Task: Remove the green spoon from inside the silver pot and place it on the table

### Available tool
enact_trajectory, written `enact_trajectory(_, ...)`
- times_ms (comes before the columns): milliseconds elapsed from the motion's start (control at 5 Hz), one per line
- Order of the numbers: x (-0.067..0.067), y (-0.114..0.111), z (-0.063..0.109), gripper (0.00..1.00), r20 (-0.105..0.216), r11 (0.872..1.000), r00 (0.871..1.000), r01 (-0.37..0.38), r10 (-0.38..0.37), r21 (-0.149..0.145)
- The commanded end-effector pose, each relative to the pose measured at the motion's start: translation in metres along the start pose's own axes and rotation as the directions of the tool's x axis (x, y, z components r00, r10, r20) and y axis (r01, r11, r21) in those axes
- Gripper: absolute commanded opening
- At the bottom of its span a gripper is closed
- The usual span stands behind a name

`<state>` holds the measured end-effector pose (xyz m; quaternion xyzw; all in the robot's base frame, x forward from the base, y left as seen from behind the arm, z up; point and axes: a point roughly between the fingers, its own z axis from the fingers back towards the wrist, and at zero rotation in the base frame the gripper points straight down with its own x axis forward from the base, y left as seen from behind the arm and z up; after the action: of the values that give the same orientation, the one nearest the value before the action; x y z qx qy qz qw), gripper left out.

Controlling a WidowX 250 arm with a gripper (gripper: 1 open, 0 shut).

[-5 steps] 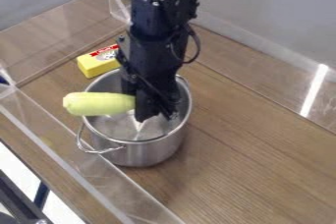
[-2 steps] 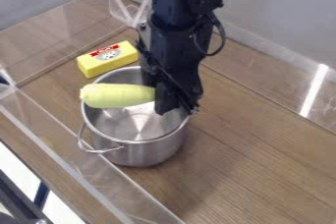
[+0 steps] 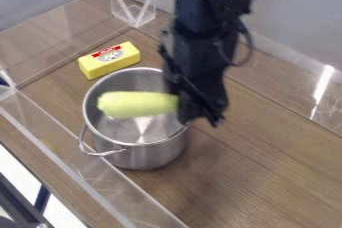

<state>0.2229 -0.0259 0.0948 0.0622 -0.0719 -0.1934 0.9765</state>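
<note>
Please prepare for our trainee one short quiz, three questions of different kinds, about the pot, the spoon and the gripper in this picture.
1. Multiple choice: Where is the green spoon now?
a) lying on the table
b) held by the gripper, above the pot
c) lying on the yellow block

2. True or false: The silver pot has its lid on.

3. Fill in the blank: The block that stands near the pot on the table has the colour ______.

Key: 1 b; 2 false, one can see into the pot; 3 yellow.
</note>
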Motion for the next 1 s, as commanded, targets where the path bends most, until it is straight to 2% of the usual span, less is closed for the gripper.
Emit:
enact_trajectory(0, 0.011, -0.028, 0.003, 0.00, 0.049, 0.998, 0.997, 0.056, -0.056, -0.007)
enact_trajectory(200, 0.014, -0.054, -0.011, 0.00, 0.052, 0.995, 0.994, 0.098, -0.097, -0.023)
enact_trajectory(400, 0.012, -0.063, -0.025, 0.00, 0.072, 0.994, 0.992, 0.104, -0.101, -0.040)
enact_trajectory(800, 0.010, -0.062, -0.024, 0.00, 0.092, 0.994, 0.992, 0.095, -0.090, -0.052)
